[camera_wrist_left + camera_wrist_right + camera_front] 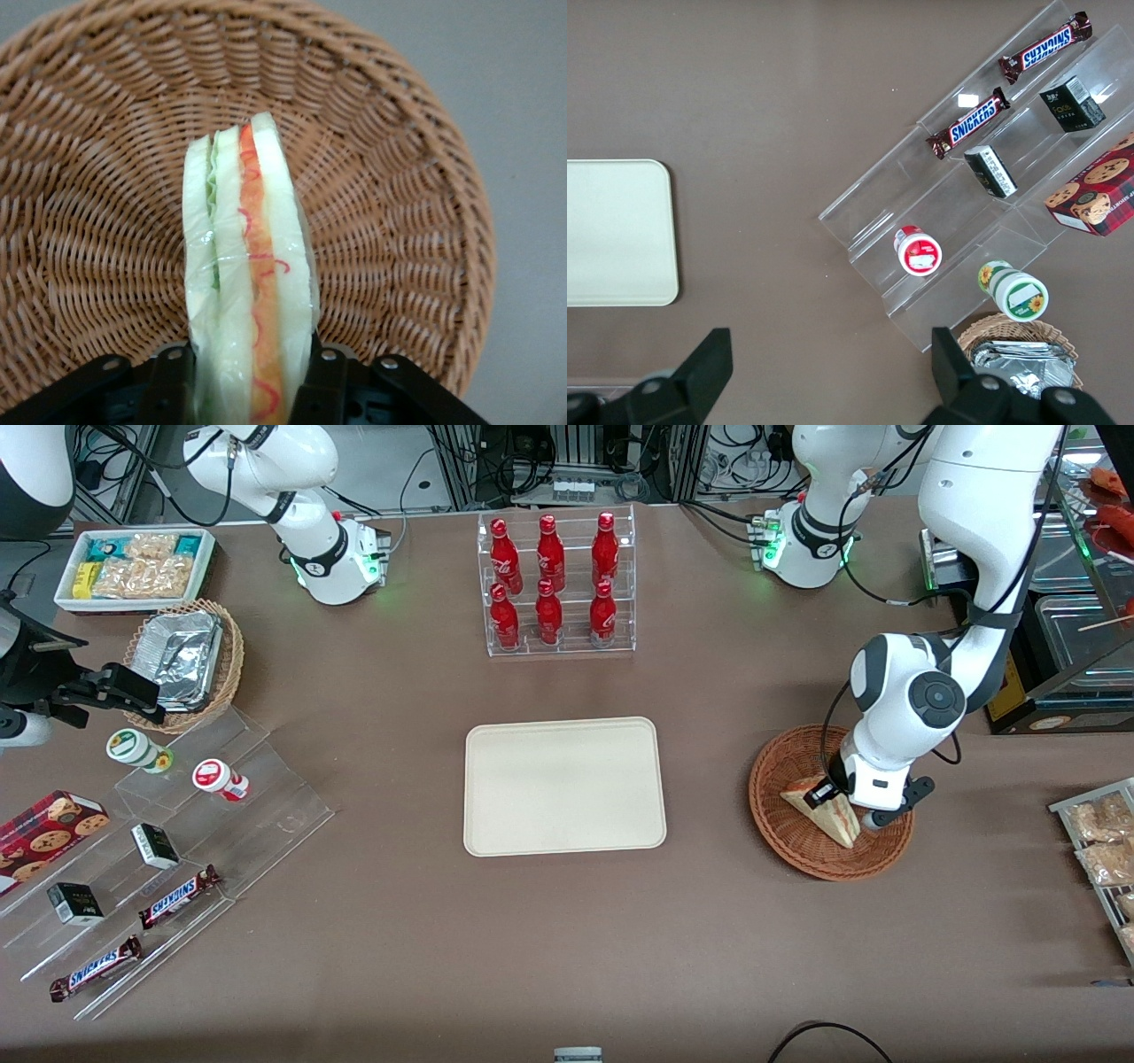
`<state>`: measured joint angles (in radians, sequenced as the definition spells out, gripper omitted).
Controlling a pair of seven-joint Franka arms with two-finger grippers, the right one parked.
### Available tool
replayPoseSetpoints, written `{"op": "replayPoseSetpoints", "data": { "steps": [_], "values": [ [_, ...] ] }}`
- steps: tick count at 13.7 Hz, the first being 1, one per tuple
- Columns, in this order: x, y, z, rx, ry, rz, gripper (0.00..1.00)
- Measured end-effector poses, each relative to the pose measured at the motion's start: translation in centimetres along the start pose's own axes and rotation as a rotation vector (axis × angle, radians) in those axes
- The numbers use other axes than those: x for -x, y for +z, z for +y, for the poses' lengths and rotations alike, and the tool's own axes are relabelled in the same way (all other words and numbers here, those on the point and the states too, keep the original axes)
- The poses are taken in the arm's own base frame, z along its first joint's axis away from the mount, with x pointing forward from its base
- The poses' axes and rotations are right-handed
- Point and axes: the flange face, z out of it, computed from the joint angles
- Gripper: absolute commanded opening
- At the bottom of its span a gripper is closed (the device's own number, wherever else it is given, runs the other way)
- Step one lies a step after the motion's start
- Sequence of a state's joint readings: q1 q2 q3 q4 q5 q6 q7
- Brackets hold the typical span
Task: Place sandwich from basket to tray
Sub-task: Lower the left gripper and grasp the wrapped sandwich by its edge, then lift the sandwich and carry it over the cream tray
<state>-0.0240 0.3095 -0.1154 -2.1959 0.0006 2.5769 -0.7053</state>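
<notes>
Left wrist view shows the gripper pinching the plastic-wrapped sandwich by its bread faces, inside the basket. It looks light, soft and squashable; gentle pressure there, since the film may slip.

Basket: woven wicker, reddish-brown, ribbed and rough, matt. Sandwich: soft pale bread under a clear glossy plastic wrap that creases and catches light. Gripper, set in the basket with its fingers pressed to the sandwich: matt black plastic with small metal screws. Tray: smooth cream plastic, matt. Table: brown, matt, even surface. Arm: glossy white shell with black joints. Bottle rack: clear glossy acrylic
</notes>
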Motion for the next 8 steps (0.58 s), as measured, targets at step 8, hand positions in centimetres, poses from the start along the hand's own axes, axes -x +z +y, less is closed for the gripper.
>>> {"op": "replayPoseSetpoints", "data": {
  "steps": [8],
  "values": [
    [3.5, -14.0, 8.1, -0.123, 0.160, -0.084, 0.17]
  ]
}}
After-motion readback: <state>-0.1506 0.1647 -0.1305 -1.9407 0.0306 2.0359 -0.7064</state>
